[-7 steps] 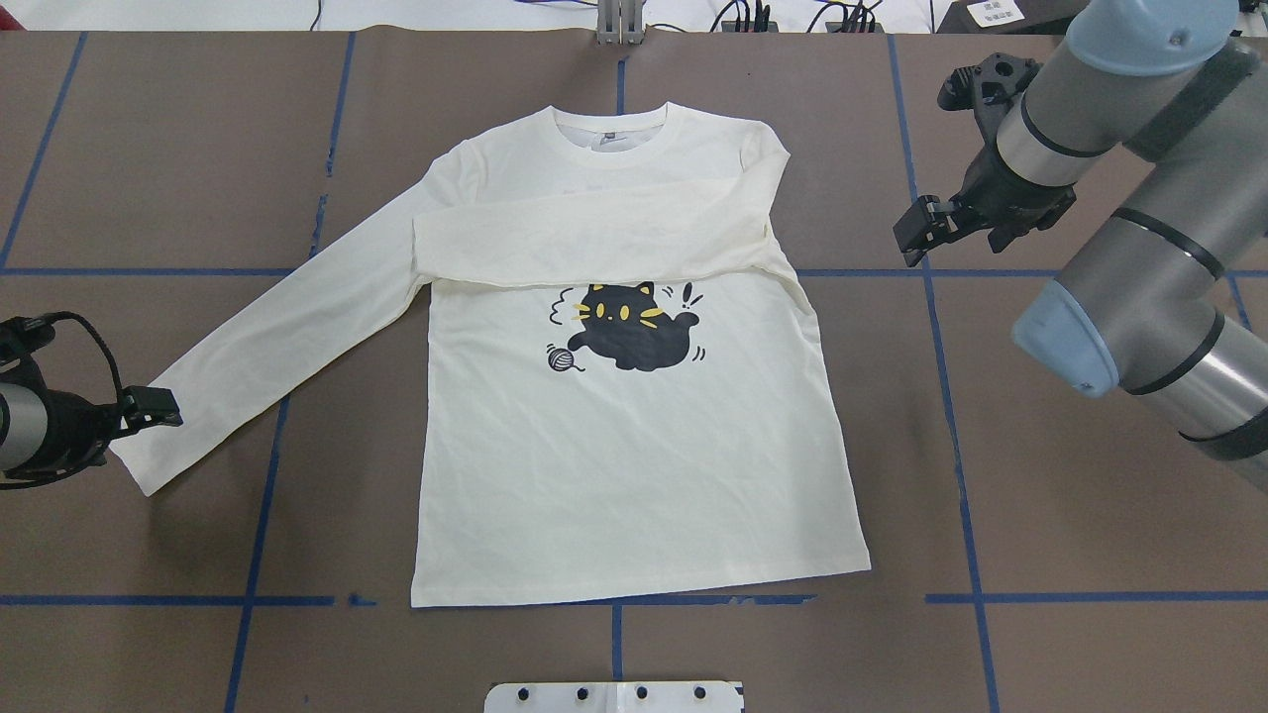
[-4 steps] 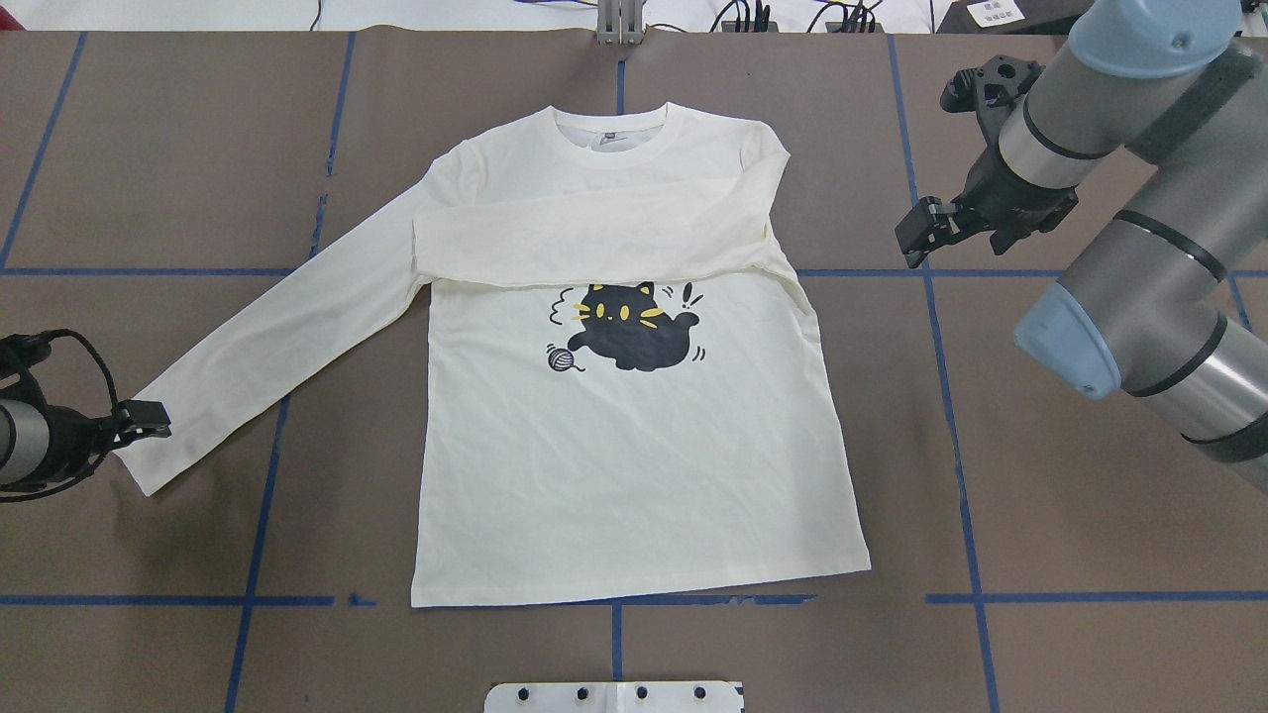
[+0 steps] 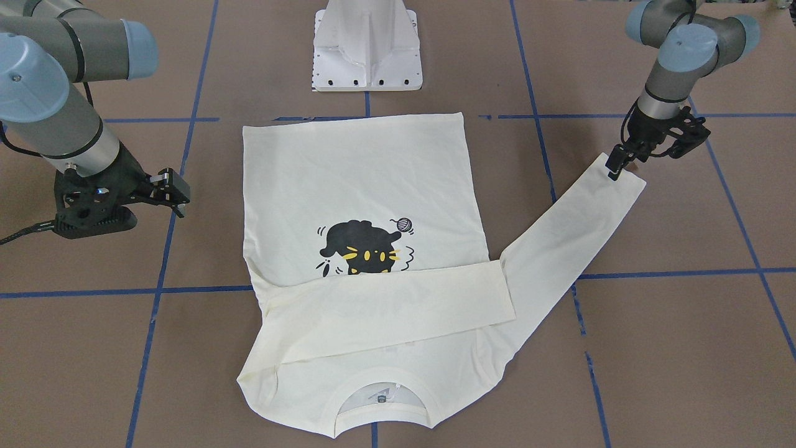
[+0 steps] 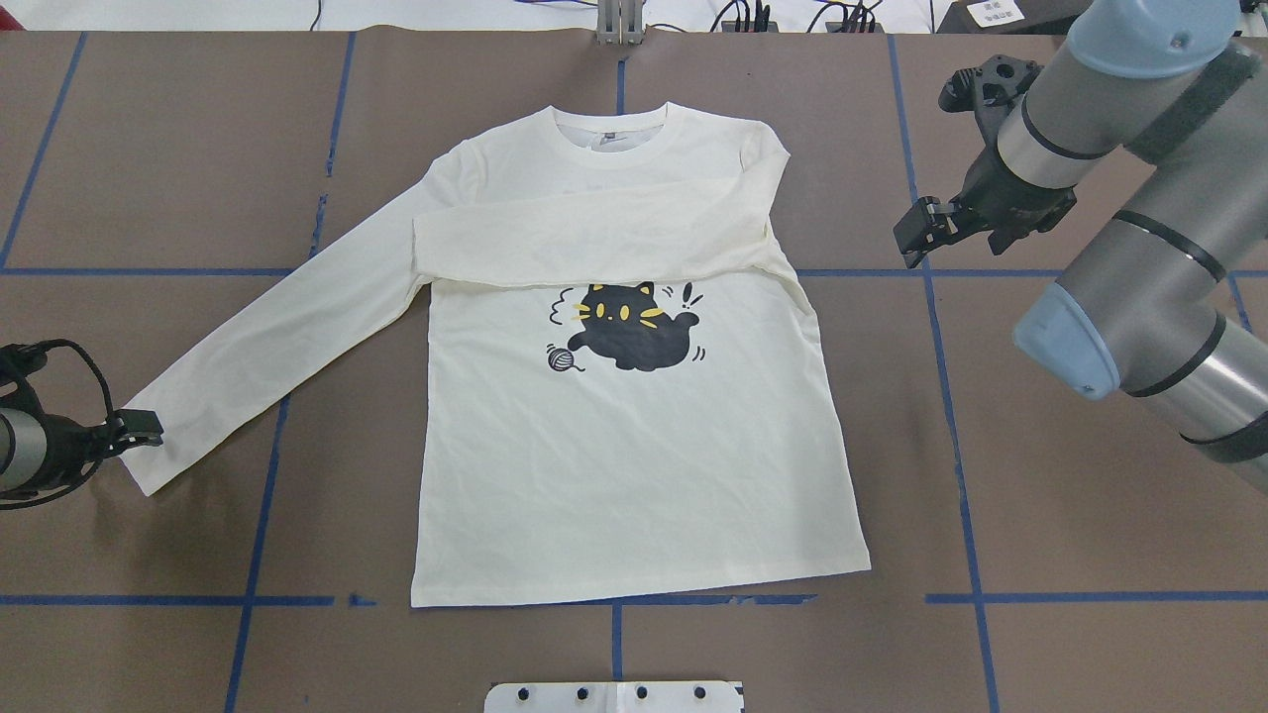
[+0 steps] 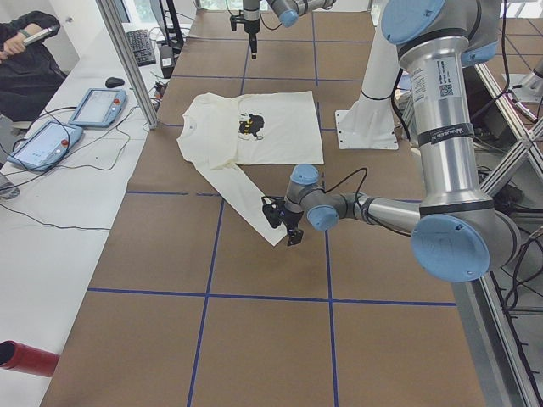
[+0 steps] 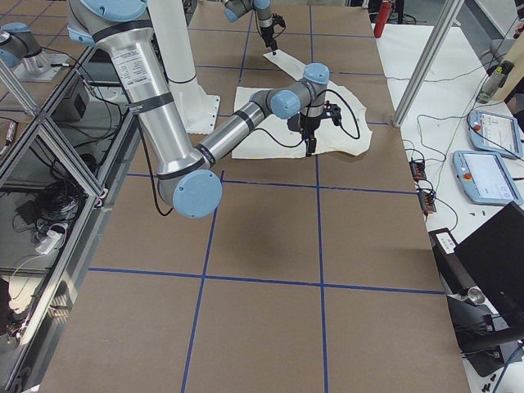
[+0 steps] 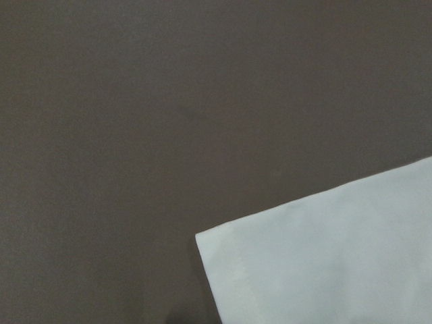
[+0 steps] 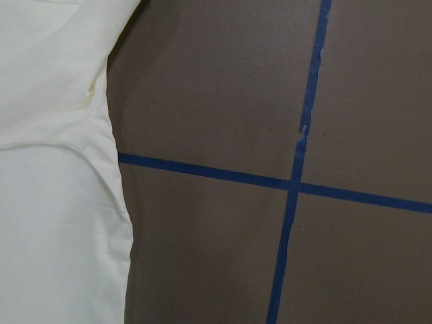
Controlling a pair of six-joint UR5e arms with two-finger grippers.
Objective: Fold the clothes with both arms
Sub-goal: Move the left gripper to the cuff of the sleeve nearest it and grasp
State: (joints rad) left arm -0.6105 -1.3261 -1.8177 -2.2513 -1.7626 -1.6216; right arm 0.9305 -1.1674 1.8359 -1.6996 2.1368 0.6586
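Though one sleeve is folded, the cat-print T-shirt lies mostly unfolded.
Left end effector at other cuff; not gripping it, open/closed state unclear.

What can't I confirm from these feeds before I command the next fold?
- T-shirt chest above the cat print: covered by the folded sleeve in overhead and front-facing views.
- Neck label text: too small.
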